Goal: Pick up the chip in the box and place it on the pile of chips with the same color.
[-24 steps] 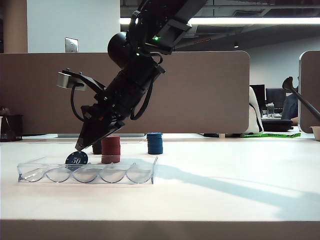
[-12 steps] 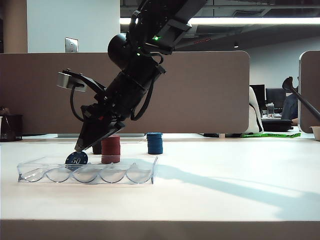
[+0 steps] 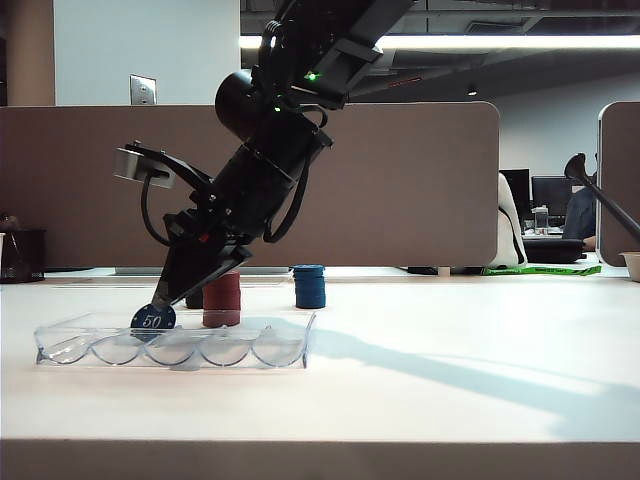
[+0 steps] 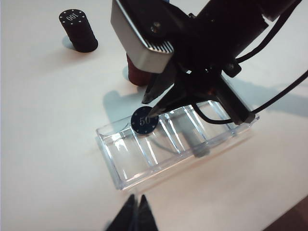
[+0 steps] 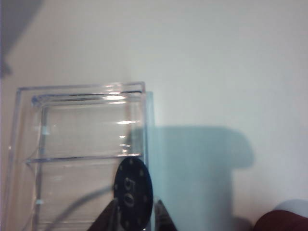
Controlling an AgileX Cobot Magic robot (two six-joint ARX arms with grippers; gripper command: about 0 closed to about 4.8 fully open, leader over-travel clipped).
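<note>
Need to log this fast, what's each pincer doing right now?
Right pincer: open, fingers on either side of the chip in the box, not yet clamped.
Left pincer: shut, empty, hovering away from the box.

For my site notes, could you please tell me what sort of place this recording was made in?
Most likely an open-plan office or lab. Brown cubicle partitions stand behind the white table, computer monitors sit on a desk beyond, and strip ceiling lights run overhead.
</note>
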